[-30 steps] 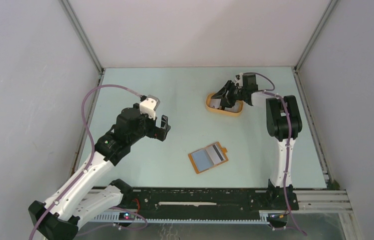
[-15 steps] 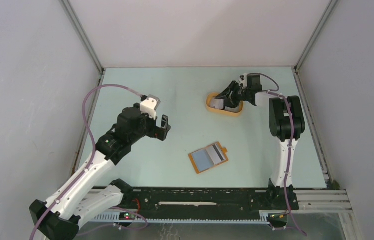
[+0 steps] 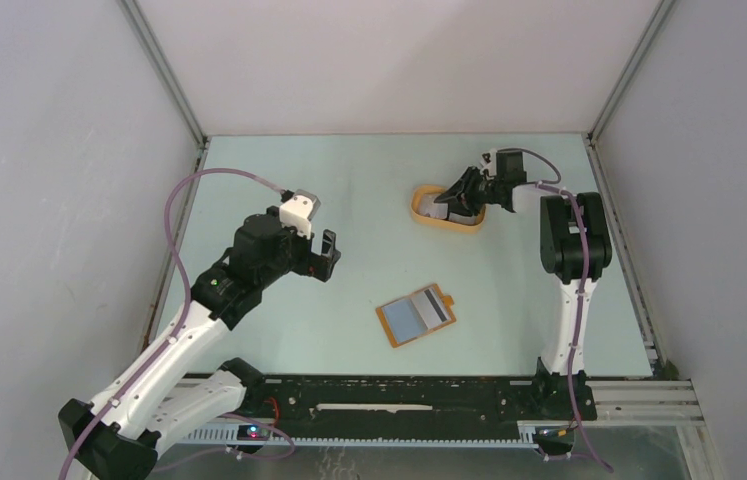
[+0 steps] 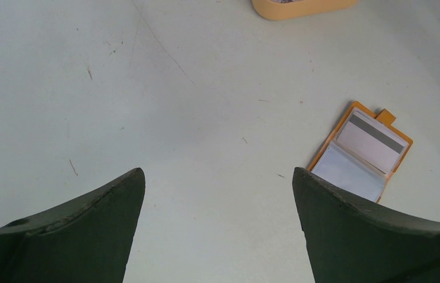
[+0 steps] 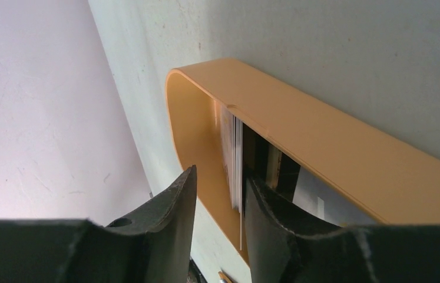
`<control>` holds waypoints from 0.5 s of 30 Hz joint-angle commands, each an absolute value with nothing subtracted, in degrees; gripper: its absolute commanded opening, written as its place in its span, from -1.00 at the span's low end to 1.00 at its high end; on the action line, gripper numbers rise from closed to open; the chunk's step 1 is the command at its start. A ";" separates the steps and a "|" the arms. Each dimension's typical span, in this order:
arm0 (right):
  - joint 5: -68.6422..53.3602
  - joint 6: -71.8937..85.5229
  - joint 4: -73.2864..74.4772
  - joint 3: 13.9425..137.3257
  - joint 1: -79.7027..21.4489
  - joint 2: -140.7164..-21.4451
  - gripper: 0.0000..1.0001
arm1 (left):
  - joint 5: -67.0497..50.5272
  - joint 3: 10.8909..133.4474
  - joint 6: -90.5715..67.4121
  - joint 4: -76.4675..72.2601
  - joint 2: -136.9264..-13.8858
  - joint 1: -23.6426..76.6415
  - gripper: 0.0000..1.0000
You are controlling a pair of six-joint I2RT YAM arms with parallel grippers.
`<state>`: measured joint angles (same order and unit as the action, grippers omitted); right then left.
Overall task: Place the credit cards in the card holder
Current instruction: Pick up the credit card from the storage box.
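Observation:
The orange-brown card holder [image 3: 416, 315] lies open on the table, with a pale bluish card and a card with a dark stripe in it. It also shows in the left wrist view [image 4: 361, 153]. More credit cards [image 5: 233, 159] stand on edge inside the oval orange tray [image 3: 446, 222]. My right gripper [image 3: 457, 197] reaches into the tray. In the right wrist view the gripper [image 5: 221, 175] is narrowly open around the card edges; the cards lie against one finger [image 5: 273, 218] and the other is apart. My left gripper [image 3: 327, 255] is open and empty, left of the card holder.
The orange tray [image 5: 347, 147] sits at the back right of the table; its near rim shows in the left wrist view [image 4: 300, 7]. Grey walls enclose the table at the left, back and right. The arm bases and a rail run along the front edge.
My right gripper has dipped lower into the tray and its jaws have narrowed around the cards. The left arm and the card holder have not moved.

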<state>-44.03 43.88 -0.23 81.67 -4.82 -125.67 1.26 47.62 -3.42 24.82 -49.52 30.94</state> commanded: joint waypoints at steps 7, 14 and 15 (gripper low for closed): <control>-42.88 41.54 2.24 80.44 -4.22 -120.67 -0.51 | 1.05 46.58 -2.42 24.26 -49.66 30.23 1.00; -40.39 39.67 4.92 80.05 -3.79 -119.33 -0.85 | 1.14 46.58 -2.38 24.26 -49.57 30.22 1.00; -40.19 39.56 4.92 79.74 -3.76 -119.02 -0.88 | 1.14 46.58 -2.37 24.30 -49.55 30.14 1.00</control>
<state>-41.56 41.65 3.73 80.25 -4.43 -124.33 1.26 47.62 -3.42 24.82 -49.60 30.70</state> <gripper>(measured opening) 0.084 0.996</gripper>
